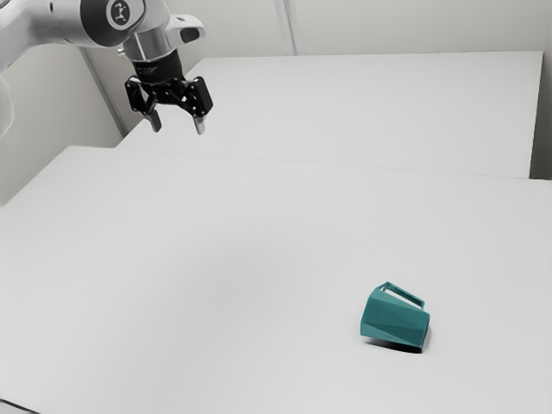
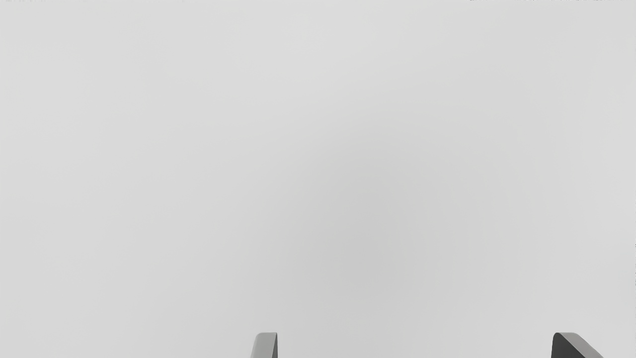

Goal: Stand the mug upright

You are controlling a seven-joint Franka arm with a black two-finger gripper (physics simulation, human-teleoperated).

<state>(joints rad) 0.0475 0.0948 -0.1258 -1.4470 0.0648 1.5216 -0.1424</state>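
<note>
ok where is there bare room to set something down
On the table, between the mug and the open jaws, and from the mug toward the exterior view's left. Nowhere's crowded; the tipped mug alone takes space.

arm: white, black trim — comes in at the exterior view's upper left
wrist: below the arm's end, black mount under it
gripper: raised, pointing down, slight tilt
fingers: spread wide apart — gap between them, nothing held
fingertips: both seen at the wrist view's bottom edge, not touching each other
</note>
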